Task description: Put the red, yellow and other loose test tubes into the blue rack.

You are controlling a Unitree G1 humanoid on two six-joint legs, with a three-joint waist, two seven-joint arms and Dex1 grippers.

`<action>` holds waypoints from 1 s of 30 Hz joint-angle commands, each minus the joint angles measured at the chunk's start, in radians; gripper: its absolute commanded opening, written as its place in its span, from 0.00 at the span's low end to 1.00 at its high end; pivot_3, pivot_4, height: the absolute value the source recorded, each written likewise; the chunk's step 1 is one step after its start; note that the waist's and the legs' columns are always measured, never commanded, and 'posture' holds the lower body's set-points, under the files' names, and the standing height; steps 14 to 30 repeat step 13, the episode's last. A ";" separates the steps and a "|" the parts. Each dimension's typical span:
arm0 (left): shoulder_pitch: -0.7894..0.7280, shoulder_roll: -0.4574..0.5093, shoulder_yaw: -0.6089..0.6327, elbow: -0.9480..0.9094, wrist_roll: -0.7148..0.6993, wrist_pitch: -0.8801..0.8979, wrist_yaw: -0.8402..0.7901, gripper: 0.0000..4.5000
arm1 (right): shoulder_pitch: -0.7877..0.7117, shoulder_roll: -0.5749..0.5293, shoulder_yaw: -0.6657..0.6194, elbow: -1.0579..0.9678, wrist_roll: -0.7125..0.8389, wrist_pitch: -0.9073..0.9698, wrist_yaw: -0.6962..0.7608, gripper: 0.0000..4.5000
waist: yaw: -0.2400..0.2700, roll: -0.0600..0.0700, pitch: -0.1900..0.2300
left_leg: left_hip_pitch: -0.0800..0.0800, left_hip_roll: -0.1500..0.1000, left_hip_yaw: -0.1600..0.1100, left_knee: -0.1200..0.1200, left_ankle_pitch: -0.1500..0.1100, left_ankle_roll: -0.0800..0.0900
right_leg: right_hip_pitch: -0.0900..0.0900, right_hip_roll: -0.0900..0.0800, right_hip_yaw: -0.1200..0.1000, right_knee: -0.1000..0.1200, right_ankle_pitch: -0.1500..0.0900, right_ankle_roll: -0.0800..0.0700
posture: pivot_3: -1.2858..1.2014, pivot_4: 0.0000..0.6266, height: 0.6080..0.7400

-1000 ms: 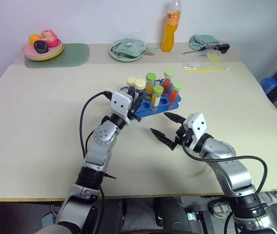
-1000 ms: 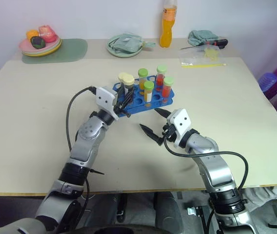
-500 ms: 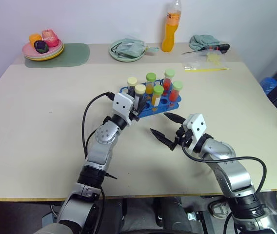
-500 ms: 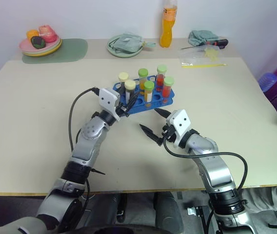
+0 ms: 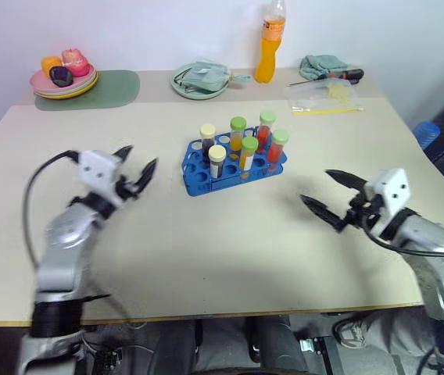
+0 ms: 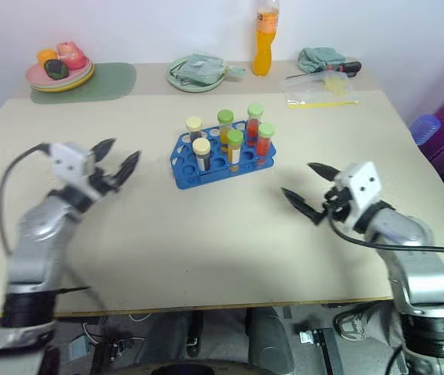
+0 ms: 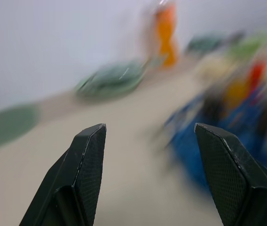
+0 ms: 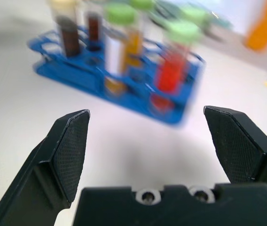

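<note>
The blue rack (image 5: 196, 167) stands mid-table with several capped tubes upright in its holes. Among them are a red tube with a green cap (image 5: 277, 148), a yellow one with a green cap (image 5: 249, 157) and a dark one with a cream cap (image 5: 216, 162). My left gripper (image 5: 137, 161) hovers open and empty, well to the left of the rack. My right gripper (image 5: 316, 187) is open and empty to the rack's right, nearer the front edge. The rack (image 8: 49, 70) lies beyond the right gripper (image 8: 145, 115) in the right wrist view, and is a blur (image 7: 190, 146) past the left gripper (image 7: 150, 129) in the left wrist view.
Along the back edge stand an orange drink bottle (image 5: 270, 43), a green plate (image 5: 183, 84) holding a cloth, a plate of toy fruit (image 5: 64, 78) by a green mat (image 5: 120, 84), a plastic bag (image 5: 327, 94) and a grey-green cloth (image 5: 322, 64).
My left gripper let go of a cream-capped tube in the rack, opened, and swung far to the left. My right gripper moved out to the right, still open.
</note>
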 commanded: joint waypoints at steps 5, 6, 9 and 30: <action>0.178 0.116 0.103 -0.082 -0.093 0.065 -0.131 0.68 | 0.075 -0.083 -0.090 0.024 0.058 0.013 0.113 0.96 | 0.007 0.000 0.000 | 0.000 0.000 0.000 0.001 0.000 0.000 | 0.002 -0.001 0.000 -0.001 -0.002 -0.004 | 0.52 0.24 1.00; 0.194 0.121 0.105 -0.082 -0.095 0.071 -0.136 0.68 | 0.072 -0.084 -0.091 0.028 0.063 0.016 0.116 0.96 | 0.006 0.000 0.000 | 0.000 0.000 0.000 0.001 0.000 0.000 | 0.002 -0.001 0.000 -0.001 -0.002 -0.004 | 0.52 0.24 1.00; 0.224 0.122 0.100 -0.090 -0.077 0.068 -0.130 0.68 | 0.059 -0.082 -0.087 0.042 0.064 0.018 0.125 0.96 | 0.004 0.000 0.000 | 0.001 0.000 0.000 0.001 0.000 0.000 | 0.002 -0.001 0.000 -0.001 -0.002 -0.004 | 0.52 0.24 1.00; 0.233 0.108 0.096 -0.100 -0.080 0.074 -0.115 0.68 | 0.025 -0.078 -0.056 0.061 0.055 0.017 0.132 0.96 | 0.005 0.000 0.000 | 0.001 0.000 0.000 0.001 0.000 0.000 | 0.002 -0.001 0.000 -0.001 -0.002 -0.004 | 0.52 0.24 1.00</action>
